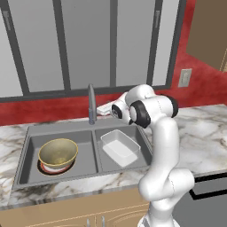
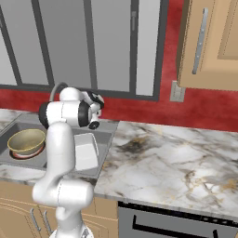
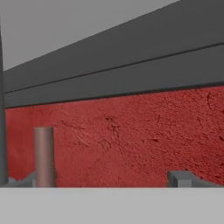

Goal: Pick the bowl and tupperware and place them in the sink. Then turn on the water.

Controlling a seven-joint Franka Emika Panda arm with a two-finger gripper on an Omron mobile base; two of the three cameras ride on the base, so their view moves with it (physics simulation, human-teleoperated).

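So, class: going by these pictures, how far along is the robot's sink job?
Done: the bowl sits in the sink's left basin and the tupperware in the right. In hand: the open gripper, holding nothing, is up by the faucet, facing the red wall. Left: no water runs from the spout, so turning it on remains.

Red wall (image 1: 53, 111), apparently marble counter (image 2: 176, 162)

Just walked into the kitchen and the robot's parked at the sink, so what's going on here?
The bowl sits in the left basin of the sink, on top of a red-and-white plate, and the tupperware lies in the right basin. The arm is reaching toward the faucet at the back, with its end effector open and holding nothing. No water is running, so turning on the faucet is what remains.
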